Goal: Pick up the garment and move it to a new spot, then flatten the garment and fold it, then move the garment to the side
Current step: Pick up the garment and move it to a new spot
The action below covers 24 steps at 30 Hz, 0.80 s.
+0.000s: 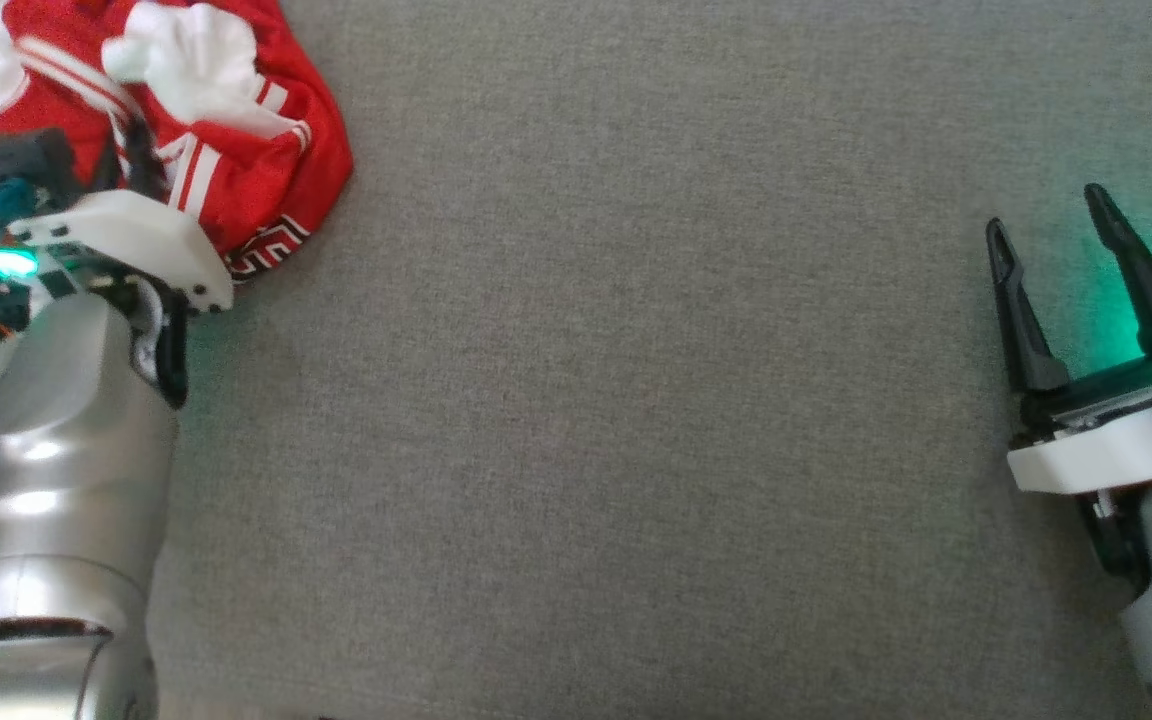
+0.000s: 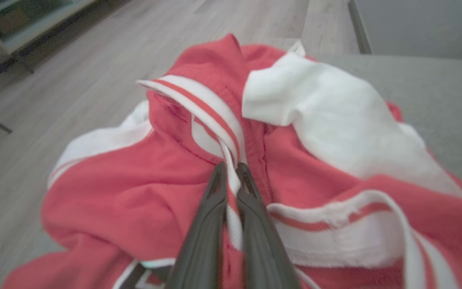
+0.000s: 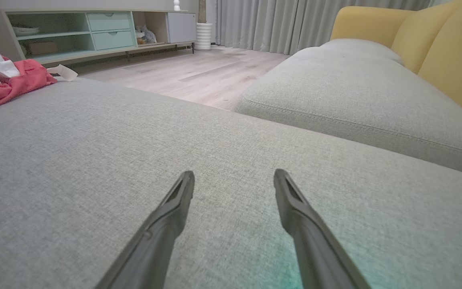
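Observation:
The garment (image 1: pixel 236 120) is a red and white sports jacket, crumpled in a heap at the far left corner of the grey cushion (image 1: pixel 636 400). My left gripper (image 1: pixel 141 150) reaches into the heap. In the left wrist view the garment (image 2: pixel 134 192) lies bunched under my left gripper (image 2: pixel 231 168), whose fingers are shut on a white and red striped band of it. My right gripper (image 1: pixel 1051 215) stands open at the right, over bare cushion. In the right wrist view my right gripper (image 3: pixel 234 180) is open with nothing between its fingers, and the garment (image 3: pixel 2 80) lies far to the left.
The cushion's edge runs just beyond the garment, with wooden floor (image 2: pixel 74 72) below. A second grey cushion (image 3: pixel 355 92) and a yellow backrest (image 3: pixel 447 52) lie past my right gripper. A low shelf unit (image 3: pixel 94 32) stands across the room.

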{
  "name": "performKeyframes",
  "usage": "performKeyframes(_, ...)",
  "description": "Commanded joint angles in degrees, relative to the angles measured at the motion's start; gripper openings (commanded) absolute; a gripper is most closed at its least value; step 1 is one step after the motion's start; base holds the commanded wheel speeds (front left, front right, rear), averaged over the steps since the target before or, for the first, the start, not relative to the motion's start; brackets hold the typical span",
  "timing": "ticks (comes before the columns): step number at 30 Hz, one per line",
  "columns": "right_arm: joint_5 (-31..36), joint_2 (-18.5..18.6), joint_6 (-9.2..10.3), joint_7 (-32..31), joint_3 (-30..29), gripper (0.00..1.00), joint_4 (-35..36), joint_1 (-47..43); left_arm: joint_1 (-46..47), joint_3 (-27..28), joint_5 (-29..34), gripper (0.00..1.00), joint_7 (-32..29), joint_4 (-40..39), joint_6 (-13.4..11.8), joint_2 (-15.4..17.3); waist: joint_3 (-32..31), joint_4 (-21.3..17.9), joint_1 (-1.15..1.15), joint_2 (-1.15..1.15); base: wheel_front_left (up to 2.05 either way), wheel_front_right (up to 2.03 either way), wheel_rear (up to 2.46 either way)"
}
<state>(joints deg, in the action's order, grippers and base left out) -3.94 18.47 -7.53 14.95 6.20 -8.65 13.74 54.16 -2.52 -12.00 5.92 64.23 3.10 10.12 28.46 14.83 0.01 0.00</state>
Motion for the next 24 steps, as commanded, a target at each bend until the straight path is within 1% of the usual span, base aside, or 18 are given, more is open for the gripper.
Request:
performKeyframes(1, 0.39, -0.31, 0.04, 0.05, 1.02, 1.00, 0.07, -1.80, 2.15, 0.72, 0.61, 0.00, 1.80, -1.45, 0.15, 4.00, -0.92, -0.35, -0.01, 0.00, 0.00, 0.00, 0.00)
performKeyframes(3, 0.38, -1.41, 0.04, 0.05, 1.18, 1.00, -0.19, -1.73, 3.36, 0.19, 1.20, 0.00, 4.64, -1.81, 0.19, 4.82, -2.49, -0.88, -0.01, 0.00, 0.00, 0.00, 0.00)
performKeyframes(6, 0.23, -3.26, 0.04, 0.05, 1.73, 1.00, -0.62, -1.35, 5.45, -0.97, 2.24, 0.00, 7.07, -3.81, 0.86, 6.10, -5.45, -2.27, -0.01, 0.00, 0.00, 0.00, 0.00)
performKeyframes(9, -0.16, -5.55, 0.04, 0.05, 2.17, 1.00, -1.10, -1.14, 7.32, -2.50, 3.52, 0.00, 8.11, -7.37, 1.56, 7.24, -9.23, -4.64, -0.01, 0.00, 0.00, 0.00, 0.00)
performKeyframes(12, -0.64, -7.98, 0.04, 0.05, 2.22, 1.00, -1.25, -1.89, 8.67, -4.29, 4.36, 0.00, 8.38, -12.16, 2.48, 7.51, -13.29, -7.92, -0.01, 0.00, 0.00, 0.00, 0.00)
performKeyframes(15, -1.07, -10.20, 0.04, 0.05, 2.01, 1.00, -1.09, -3.12, 9.38, -6.18, 4.45, 0.00, 6.85, -17.66, 3.37, 7.61, -16.96, -12.18, -0.01, 0.00, 0.00, 0.00, 0.00)
performKeyframes(19, -1.40, -12.30, 0.04, 0.05, 1.84, 1.00, -0.07, -5.01, 8.60, -8.52, 2.56, 0.00, 2.37, -26.21, 4.07, 7.05, -20.71, -18.35, -0.01, 0.00, 0.00, 0.00, 0.00)
performKeyframes(20, -1.40, -12.30, 0.04, 0.05, 1.84, 1.00, -0.07, -5.01, 8.60, -8.52, 2.56, 0.00, 2.37, -26.21, 4.07, 7.05, -20.71, -18.35, -0.01, 0.00, 0.00, 0.00, 0.00)
performKeyframes(24, -1.49, -13.51, 0.04, 0.05, 2.30, 1.00, 1.13, -6.32, 5.42, -10.71, -1.82, 0.00, -3.16, -34.50, 4.31, 6.27, -22.62, -24.55, -0.01, 0.00, 0.00, 0.00, 0.00)
